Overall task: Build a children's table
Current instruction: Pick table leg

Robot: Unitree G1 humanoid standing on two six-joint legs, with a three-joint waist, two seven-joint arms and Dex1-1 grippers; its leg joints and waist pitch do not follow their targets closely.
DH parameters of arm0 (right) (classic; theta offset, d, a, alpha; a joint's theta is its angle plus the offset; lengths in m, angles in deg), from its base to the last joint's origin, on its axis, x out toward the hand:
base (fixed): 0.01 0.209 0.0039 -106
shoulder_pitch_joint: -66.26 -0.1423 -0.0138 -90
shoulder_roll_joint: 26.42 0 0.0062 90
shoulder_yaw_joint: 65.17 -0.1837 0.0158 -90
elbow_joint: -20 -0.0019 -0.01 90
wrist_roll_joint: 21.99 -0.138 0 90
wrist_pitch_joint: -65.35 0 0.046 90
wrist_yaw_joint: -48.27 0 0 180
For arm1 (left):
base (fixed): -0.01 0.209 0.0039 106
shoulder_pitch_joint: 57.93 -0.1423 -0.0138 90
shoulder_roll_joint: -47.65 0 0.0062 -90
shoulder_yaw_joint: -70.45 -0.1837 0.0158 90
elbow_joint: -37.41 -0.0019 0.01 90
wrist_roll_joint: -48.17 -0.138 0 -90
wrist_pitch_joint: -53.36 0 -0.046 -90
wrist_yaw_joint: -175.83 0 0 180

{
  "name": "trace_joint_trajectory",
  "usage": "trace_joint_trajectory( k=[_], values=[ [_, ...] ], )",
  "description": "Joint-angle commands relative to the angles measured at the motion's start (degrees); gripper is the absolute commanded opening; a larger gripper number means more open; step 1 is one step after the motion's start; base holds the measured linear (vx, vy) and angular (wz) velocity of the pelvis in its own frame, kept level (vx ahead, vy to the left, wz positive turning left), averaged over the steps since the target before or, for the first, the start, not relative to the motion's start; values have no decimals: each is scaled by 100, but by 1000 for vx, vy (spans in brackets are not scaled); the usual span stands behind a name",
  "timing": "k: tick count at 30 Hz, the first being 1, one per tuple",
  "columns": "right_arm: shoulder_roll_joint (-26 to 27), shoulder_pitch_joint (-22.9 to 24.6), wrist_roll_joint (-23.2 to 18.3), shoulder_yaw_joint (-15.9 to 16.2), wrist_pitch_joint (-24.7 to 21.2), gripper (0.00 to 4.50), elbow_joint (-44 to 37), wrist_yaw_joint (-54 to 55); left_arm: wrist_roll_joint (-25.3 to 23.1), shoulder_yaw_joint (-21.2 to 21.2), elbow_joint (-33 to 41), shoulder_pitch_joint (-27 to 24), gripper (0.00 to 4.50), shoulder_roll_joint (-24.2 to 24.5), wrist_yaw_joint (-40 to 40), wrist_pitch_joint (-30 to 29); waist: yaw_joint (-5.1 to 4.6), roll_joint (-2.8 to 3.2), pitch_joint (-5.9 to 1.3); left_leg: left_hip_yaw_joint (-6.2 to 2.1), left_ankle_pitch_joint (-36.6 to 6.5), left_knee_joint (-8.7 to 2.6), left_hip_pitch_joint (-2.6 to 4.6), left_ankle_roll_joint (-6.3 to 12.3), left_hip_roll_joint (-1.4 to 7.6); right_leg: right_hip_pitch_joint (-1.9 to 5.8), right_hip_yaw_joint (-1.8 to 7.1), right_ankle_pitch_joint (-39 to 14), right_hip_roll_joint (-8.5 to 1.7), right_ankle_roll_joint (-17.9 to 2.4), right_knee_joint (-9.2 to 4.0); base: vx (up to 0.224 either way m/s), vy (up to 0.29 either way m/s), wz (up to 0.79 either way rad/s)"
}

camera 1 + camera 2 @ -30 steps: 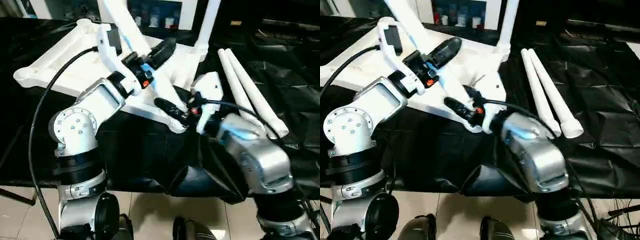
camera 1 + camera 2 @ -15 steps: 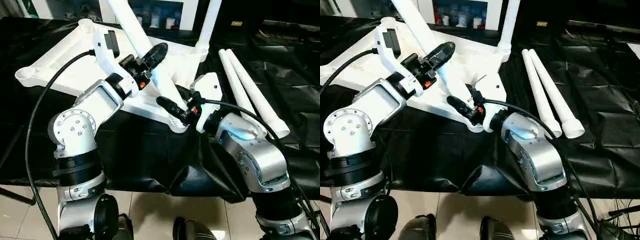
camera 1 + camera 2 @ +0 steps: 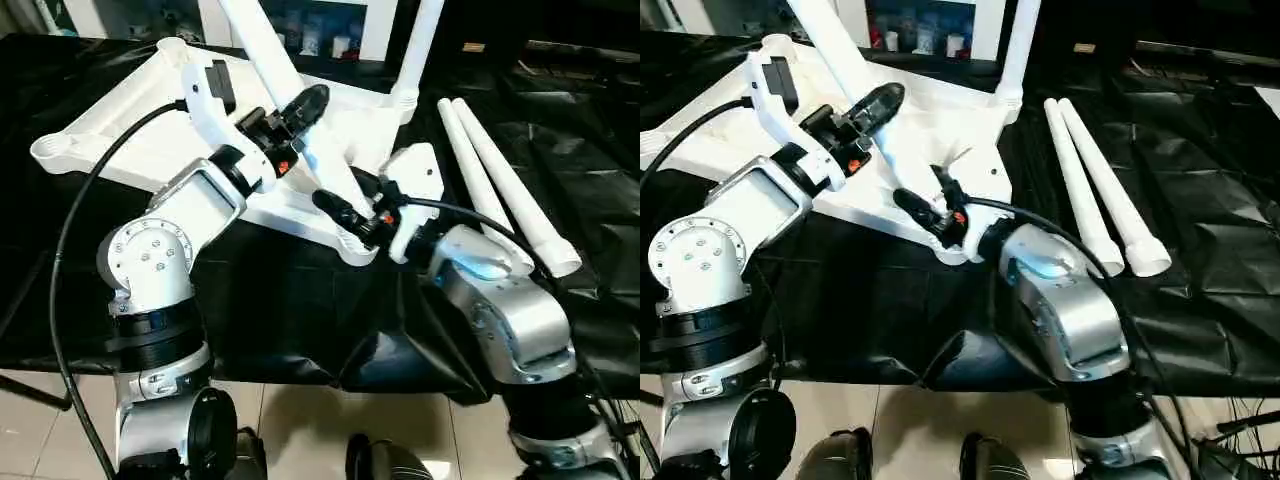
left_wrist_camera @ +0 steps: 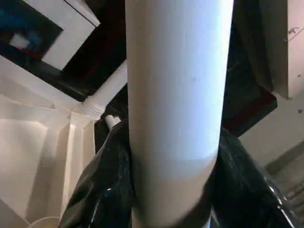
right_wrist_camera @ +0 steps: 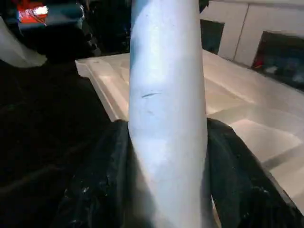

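Smooth white tubular leg; ribbed tabletop.

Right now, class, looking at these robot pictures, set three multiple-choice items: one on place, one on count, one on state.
1. Where do the two loose legs lie?
A. On the black cloth at the robot's right of the tabletop
B. On the floor
C. On the tabletop

2. How many legs already stand in the tabletop?
A. None
B. One
C. Two

3. What does the left claw hold?
A. A loose leg
B. The tilted leg
C. Nothing

Key: 1 A, they rest side by side on the cloth; 2 C, the tilted leg and the far leg both rise from it; 3 B, its fingers flank that tube.
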Motion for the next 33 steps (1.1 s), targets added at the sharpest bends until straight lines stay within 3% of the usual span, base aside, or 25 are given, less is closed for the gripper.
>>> trace_joint_trajectory(
  k=[1, 3, 6, 9, 15, 20, 21, 25, 29, 33],
  values=[
    [121, -85, -261, -527, -232, 188, 36, 384, -14, -64, -14, 41, 185, 58, 24, 54, -14, 24, -616, -89, -781, -317, 127, 289, 120, 383, 241, -899, -332, -965, -331, 0, 0, 0],
    [420, -135, -703, -938, -356, 188, 79, 586, -30, -63, -18, 40, 185, 97, 43, 72, -13, 33, -623, -95, -771, -321, 145, 282, 131, 371, 238, -858, -338, -972, -321, 0, 0, 0],
    [536, -168, -856, -1123, -421, 188, 129, 698, -43, -66, -25, 41, 185, 141, 61, 88, -12, 40, -624, -92, -737, -326, 141, 240, 134, 369, 239, -773, -339, -970, -313, 0, 0, 0],
    [253, -84, -723, -714, -639, 188, -25, 269, -85, -131, -14, 31, 185, 199, 97, 130, 19, 40, -616, -81, -745, -327, 159, 160, 135, 366, 246, -772, -333, -907, -317, 0, 0, 0],
    [194, -60, -598, -515, -788, 188, -103, 293, -159, -306, 39, -27, 185, 283, 169, 197, 12, 13, -615, -86, -740, -330, 123, 125, 119, 383, 251, -914, -356, -830, -327, 0, 0, 0],
    [-58, -154, -178, -148, -343, 188, 51, 343, -130, -349, 60, -49, 185, 305, 181, 218, 7, 9, -620, -84, -721, -325, 129, 79, 120, 375, 250, -963, -351, -771, -328, 0, 0, 0],
    [-26, -150, -140, -173, -248, 244, 69, 411, -125, -356, 58, -51, 185, 311, 179, 224, 7, 8, -618, -79, -733, -323, 127, 80, 118, 367, 253, -966, -353, -773, -329, 0, 0, 0],
    [18, -186, -261, -335, -347, 266, 130, 439, -128, -385, 51, -72, 185, 330, 182, 251, -1, 7, -620, -80, -719, -322, 127, 119, 118, 371, 251, -906, -343, -813, -318, 0, 0, 0],
    [218, -230, -638, -769, -689, 305, 162, 629, -124, -420, 37, -88, 184, 343, 227, 279, 0, 10, -620, -82, -730, -324, 137, 164, 121, 366, 250, -905, -343, -848, -316, 0, 0, 0],
    [56, -246, -795, -720, -855, 339, 79, 375, -162, -446, 15, -109, 184, 419, 328, 332, 6, 12, -635, -81, -693, -322, 141, 141, 119, 384, 244, -815, -339, -840, -305, 0, 0, 0]
  ],
)
